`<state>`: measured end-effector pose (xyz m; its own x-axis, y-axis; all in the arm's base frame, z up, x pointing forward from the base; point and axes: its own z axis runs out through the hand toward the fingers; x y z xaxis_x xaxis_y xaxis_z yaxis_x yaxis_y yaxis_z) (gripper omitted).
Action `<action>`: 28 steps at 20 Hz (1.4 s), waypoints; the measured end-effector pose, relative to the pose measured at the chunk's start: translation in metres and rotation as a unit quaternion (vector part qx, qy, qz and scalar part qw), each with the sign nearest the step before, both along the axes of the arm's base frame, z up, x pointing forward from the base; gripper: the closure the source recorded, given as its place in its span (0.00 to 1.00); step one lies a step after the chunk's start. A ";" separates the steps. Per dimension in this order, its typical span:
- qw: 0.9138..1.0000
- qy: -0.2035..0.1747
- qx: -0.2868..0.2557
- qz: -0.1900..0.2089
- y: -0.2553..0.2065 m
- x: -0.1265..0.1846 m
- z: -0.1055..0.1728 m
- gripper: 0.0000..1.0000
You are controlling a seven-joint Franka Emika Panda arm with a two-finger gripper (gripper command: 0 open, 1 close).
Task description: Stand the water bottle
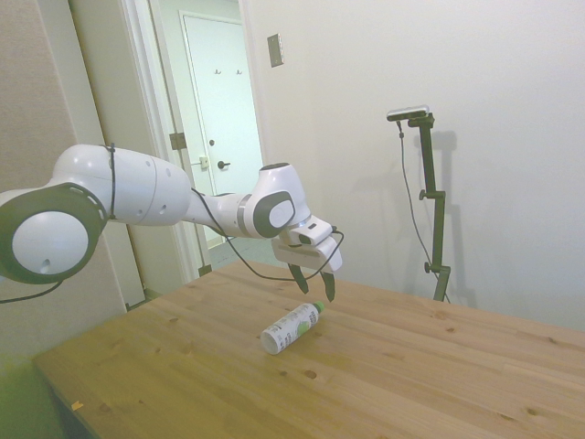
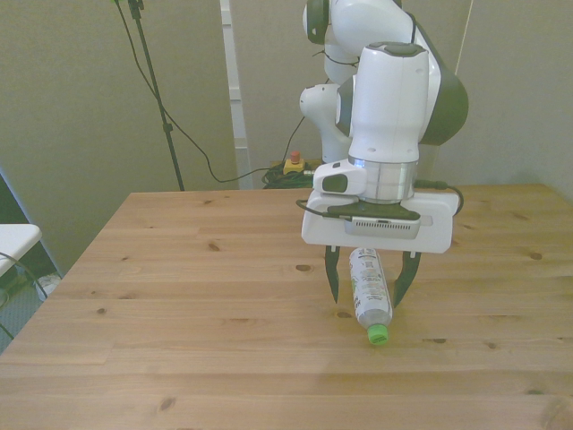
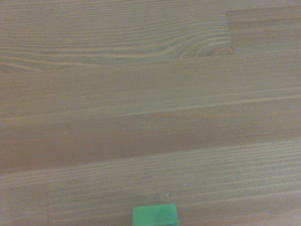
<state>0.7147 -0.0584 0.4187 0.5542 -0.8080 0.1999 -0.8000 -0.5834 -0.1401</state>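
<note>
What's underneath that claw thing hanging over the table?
A water bottle lies on its side on the wooden table, below the open tool, one finger on either side of it. Its green cap pokes out. The tool's body covers the bottle's far end in the front view.

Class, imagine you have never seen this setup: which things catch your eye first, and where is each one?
The big white robot arm draws the eye first, reaching over the wooden table. Its two-finger gripper hangs open, a dark finger on either side of the bottle in the front view. There the small slim plastic water bottle with white label lies on its side, and its green screw cap points toward the table's near edge.
</note>
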 end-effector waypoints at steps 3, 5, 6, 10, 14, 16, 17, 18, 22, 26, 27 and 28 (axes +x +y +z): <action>1.000 0.008 0.000 0.004 0.006 0.009 -0.013 0.00; 1.000 0.012 0.001 0.007 0.011 0.013 -0.023 0.00; 1.000 0.014 0.001 0.008 0.013 0.015 -0.028 0.00; 1.000 0.024 0.000 0.009 0.014 0.016 -0.043 0.00; 1.000 0.030 -0.001 0.010 0.016 0.017 -0.051 1.00; 0.999 0.031 0.000 0.010 0.016 0.017 -0.053 1.00; 0.999 0.032 0.000 0.009 0.015 0.017 -0.054 1.00; 0.999 0.033 0.001 0.009 0.015 0.017 -0.056 1.00; 0.999 0.034 0.007 0.006 0.016 0.017 -0.060 1.00; 0.999 0.034 0.009 0.006 0.017 0.017 -0.061 1.00; 0.999 0.034 0.010 0.005 0.017 0.017 -0.060 1.00; 0.999 0.034 0.011 0.004 0.017 0.017 -0.060 1.00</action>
